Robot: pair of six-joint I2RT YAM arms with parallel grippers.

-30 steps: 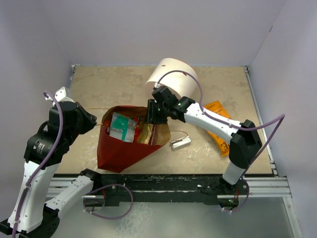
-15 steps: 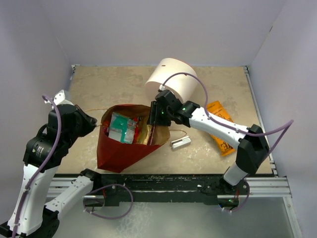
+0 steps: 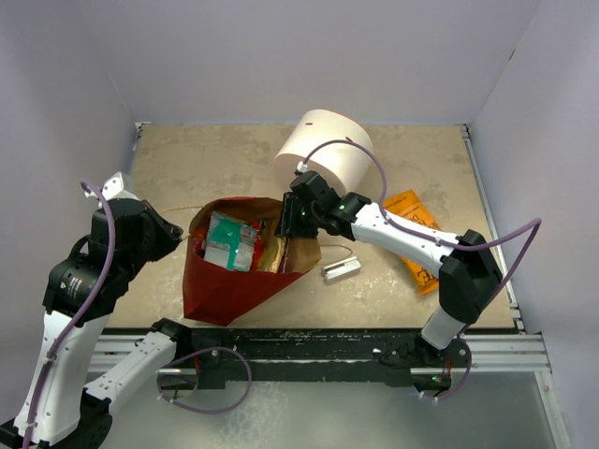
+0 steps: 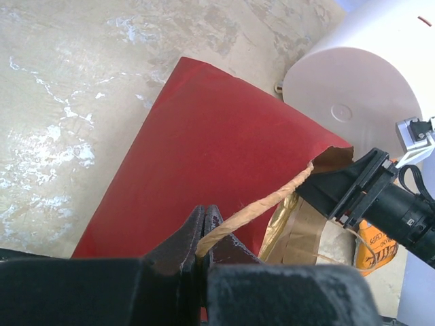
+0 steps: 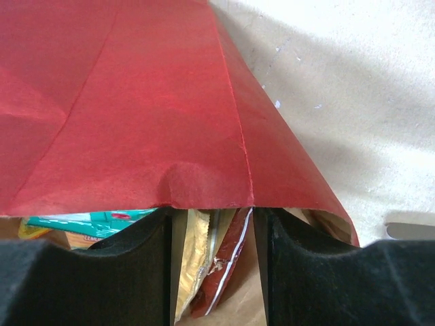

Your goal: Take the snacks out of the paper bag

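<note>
The red paper bag (image 3: 225, 281) lies open at centre left, its brown inside showing. Inside it lie snacks: a teal packet (image 3: 225, 241) and a yellow one (image 3: 273, 253). An orange packet (image 3: 416, 238) lies on the table to the right. My left gripper (image 4: 202, 234) is shut on the bag's twine handle (image 4: 272, 200), which runs taut to the rim. My right gripper (image 5: 212, 221) is at the bag mouth under the red rim (image 5: 136, 102). Its jaws stand apart, with a gold packet (image 5: 190, 258) and a red packet (image 5: 228, 265) between them.
A big white cylinder (image 3: 328, 150) stands just behind the bag and the right wrist. A small grey metal bracket (image 3: 341, 269) lies right of the bag, next to a loose twine handle. Purple walls close in the table on three sides.
The right arm's elbow and forearm have shifted a little while its gripper stays at the bag mouth. The left arm and the bag have not moved.
</note>
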